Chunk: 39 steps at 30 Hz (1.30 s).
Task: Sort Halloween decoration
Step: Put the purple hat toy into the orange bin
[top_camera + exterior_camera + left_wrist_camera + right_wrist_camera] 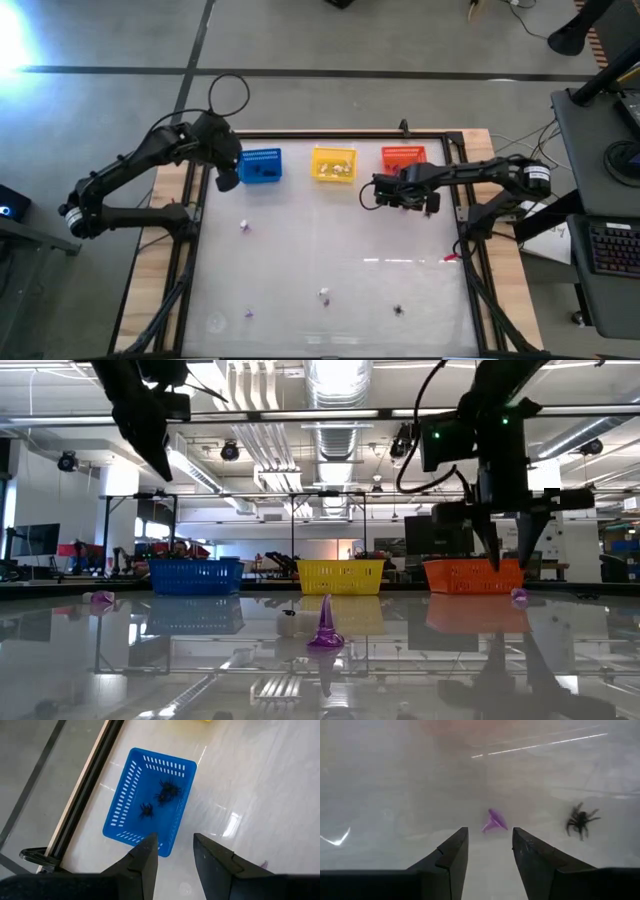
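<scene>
My right gripper [490, 831] points down, open, low over the table in front of the orange-red basket [404, 154]. A small purple trinket [494, 821] lies on the table just beyond its fingertips, untouched, and a black spider trinket [580, 820] lies beside it. My left gripper [172, 837] hangs open and empty above the near end of the blue basket [125, 800], which holds black spiders [167, 790]. More trinkets lie loose on the table: a white one [244, 226], another [324, 295], a purple one [248, 313] and a black one [398, 310].
A yellow basket [334, 150] with pale trinkets stands between the blue and orange-red ones along the far edge. A purple cone-shaped trinket [325, 630] stands near the table's front. A dark frame rail [85, 795] borders the table's left side.
</scene>
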Each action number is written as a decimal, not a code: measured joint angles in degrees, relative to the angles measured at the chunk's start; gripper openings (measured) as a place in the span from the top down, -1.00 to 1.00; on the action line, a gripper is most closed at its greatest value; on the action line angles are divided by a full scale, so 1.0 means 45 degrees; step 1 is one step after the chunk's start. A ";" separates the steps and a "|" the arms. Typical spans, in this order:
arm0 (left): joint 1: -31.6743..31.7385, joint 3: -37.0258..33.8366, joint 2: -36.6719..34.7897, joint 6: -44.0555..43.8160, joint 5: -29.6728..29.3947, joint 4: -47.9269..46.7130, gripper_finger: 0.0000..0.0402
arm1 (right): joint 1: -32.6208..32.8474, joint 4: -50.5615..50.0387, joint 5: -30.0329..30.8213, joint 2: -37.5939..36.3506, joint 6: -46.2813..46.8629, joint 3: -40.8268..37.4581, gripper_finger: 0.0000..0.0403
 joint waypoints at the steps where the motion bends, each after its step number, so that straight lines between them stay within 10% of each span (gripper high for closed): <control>1: 0.0000 0.0000 0.0018 -0.0032 0.0000 0.0011 0.46 | 0.0000 0.0241 0.0025 0.0000 0.0048 -0.0201 0.29; 22: 0.0000 -0.0005 0.0115 -0.0095 -0.0006 0.0525 0.47 | -0.0058 0.2137 0.0660 0.0005 0.0552 -0.2006 0.43; 39: 0.0000 -0.0005 0.0117 -0.0640 -0.0013 0.0672 0.47 | -0.0034 0.2641 0.0541 -0.0019 -0.0089 -0.2341 0.95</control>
